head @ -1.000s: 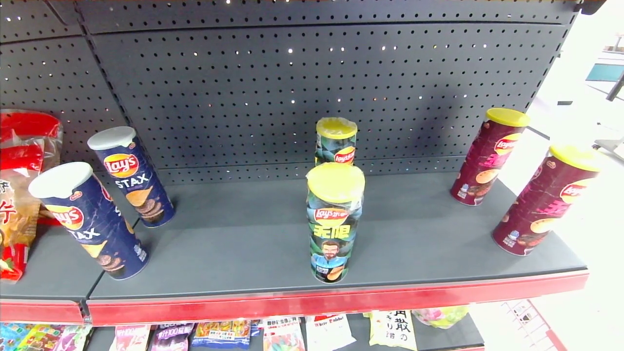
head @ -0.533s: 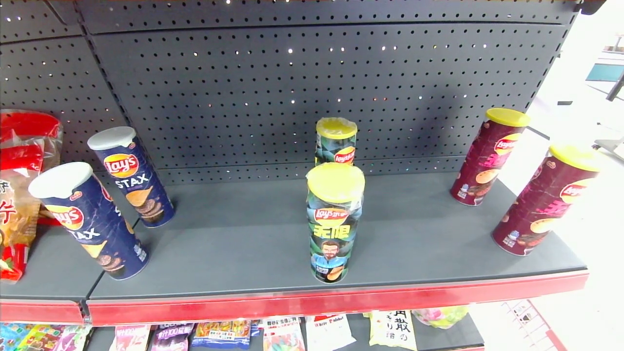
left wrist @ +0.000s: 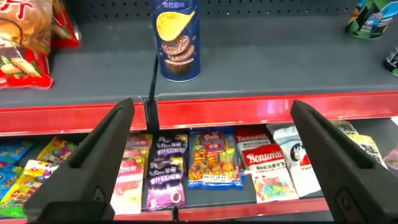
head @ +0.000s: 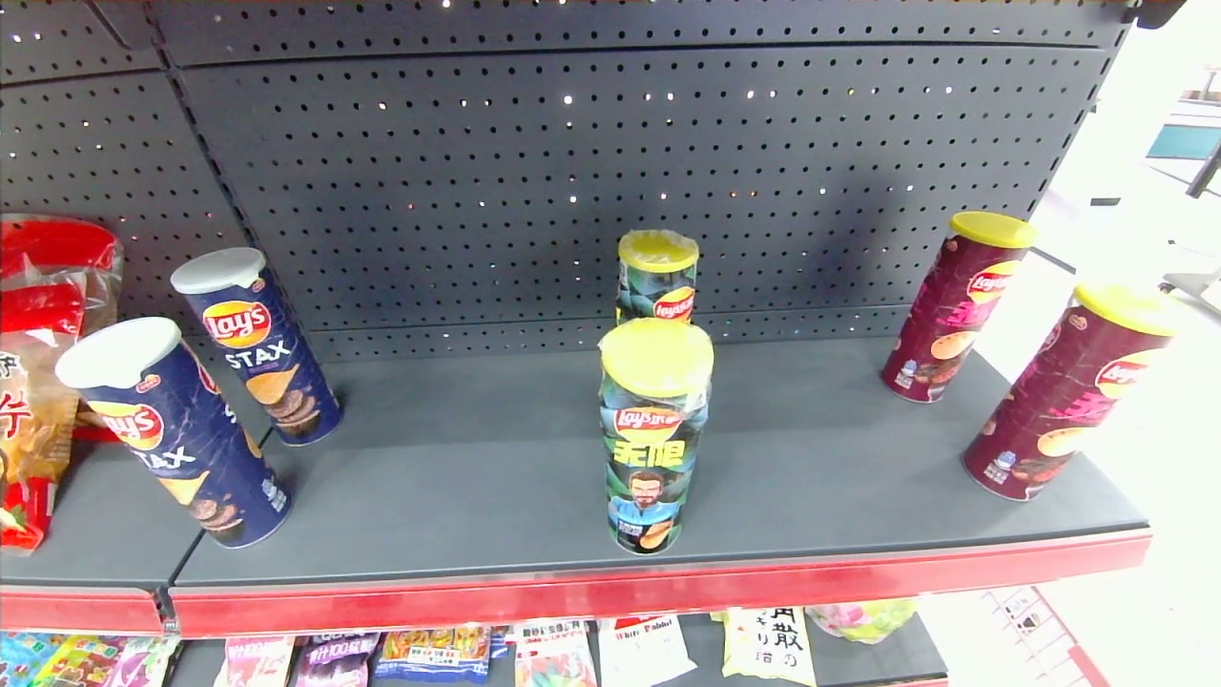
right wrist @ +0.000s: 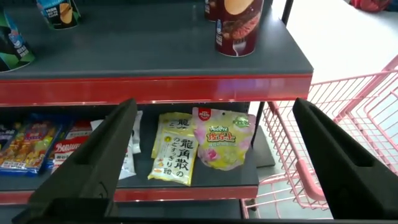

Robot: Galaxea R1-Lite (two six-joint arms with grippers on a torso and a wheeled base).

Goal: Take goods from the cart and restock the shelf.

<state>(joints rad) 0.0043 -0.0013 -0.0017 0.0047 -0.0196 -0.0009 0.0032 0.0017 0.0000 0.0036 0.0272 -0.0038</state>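
On the grey shelf [head: 477, 468] stand two dark blue cans [head: 181, 434], two green cans with yellow lids [head: 653, 439] and two maroon cans [head: 1059, 396], all upright. My left gripper [left wrist: 211, 109] is open and holds nothing; it hangs in front of the shelf's red front edge [left wrist: 236, 109], below a blue can [left wrist: 177, 37]. Facing the red edge further right, below a maroon can [right wrist: 236, 25], my right gripper [right wrist: 214, 106] is open too, with nothing in it. A pink wire cart [right wrist: 364, 130] stands off the shelf's right end.
Red snack bags [head: 38, 382] crowd the shelf's far left. The lower shelf holds rows of candy and snack packets [left wrist: 214, 162], among them a pink-green bag [right wrist: 224, 137]. Bare board lies between the can groups. A dark pegboard [head: 572, 191] backs the shelf.
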